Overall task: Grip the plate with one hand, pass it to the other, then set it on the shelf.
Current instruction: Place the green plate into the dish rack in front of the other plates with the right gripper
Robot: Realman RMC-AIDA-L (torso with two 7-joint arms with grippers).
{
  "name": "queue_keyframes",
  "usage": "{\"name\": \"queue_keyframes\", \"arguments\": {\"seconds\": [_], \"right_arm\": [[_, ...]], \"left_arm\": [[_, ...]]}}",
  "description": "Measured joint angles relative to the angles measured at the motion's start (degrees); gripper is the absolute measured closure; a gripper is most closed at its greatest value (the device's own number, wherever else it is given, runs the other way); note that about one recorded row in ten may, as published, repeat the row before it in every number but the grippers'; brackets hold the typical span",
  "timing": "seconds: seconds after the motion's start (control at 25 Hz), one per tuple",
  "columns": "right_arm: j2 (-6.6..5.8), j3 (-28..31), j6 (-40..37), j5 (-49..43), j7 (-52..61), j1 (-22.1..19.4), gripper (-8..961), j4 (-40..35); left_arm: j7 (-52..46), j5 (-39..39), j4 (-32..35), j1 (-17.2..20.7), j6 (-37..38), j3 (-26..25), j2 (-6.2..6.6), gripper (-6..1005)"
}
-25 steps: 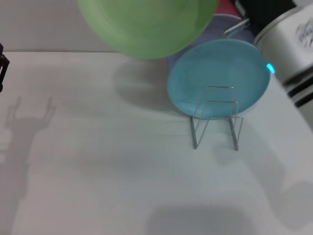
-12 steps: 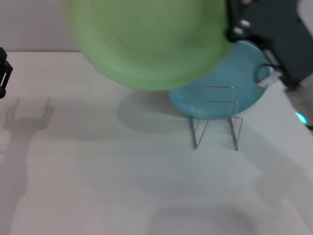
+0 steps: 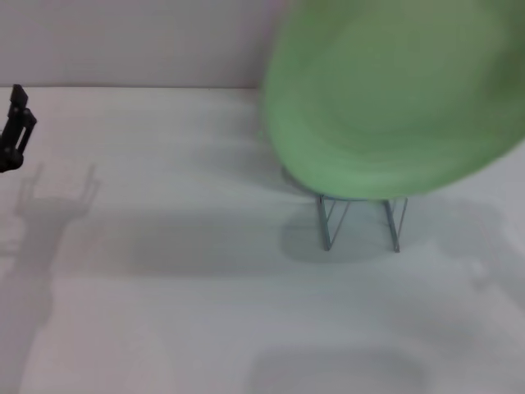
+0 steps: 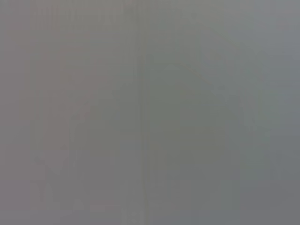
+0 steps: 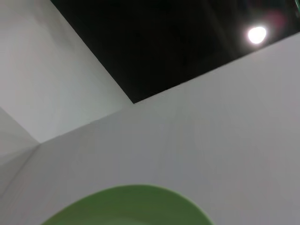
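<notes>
Swung rightward over the thin silver wire rack (image 3: 359,222), the round matte light green plate (image 3: 394,98) looks rigid, breakable, best rim-held; the right pincer is closed on it, the left is open.

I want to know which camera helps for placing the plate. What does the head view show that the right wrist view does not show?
Only the head view shows the wire rack on the table, partly hidden behind the plate, and the left gripper at the far left edge. Only the right wrist view shows a bright lamp. Both show the green plate.
</notes>
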Motion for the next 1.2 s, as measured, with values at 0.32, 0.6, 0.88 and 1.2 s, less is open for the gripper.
{"name": "queue_keyframes", "arguments": {"seconds": [0.32,0.6,0.88,1.2], "right_arm": [[-0.61,5.8,-10.8,0.2,-2.4,3.0,928,-14.7],[-0.62,6.4,-11.7,0.2,-14.6,3.1,927,-15.4],[-0.88,6.5,-11.2,0.3,-22.1,4.5,927,-17.8],[-1.31,7.4,-9.5,0.6,-24.7,6.9,927,-22.8]], "left_arm": [[0.6,0.2,-0.6,0.0,0.0,2.7,0.05,184],[0.5,0.2,-1.5,-0.5,-0.2,5.1,-0.02,184],[0.1,0.2,-1.5,-1.7,-2.7,6.5,-0.23,184],[0.1,0.2,-1.5,-2.9,-4.3,7.2,-0.33,184]]}}
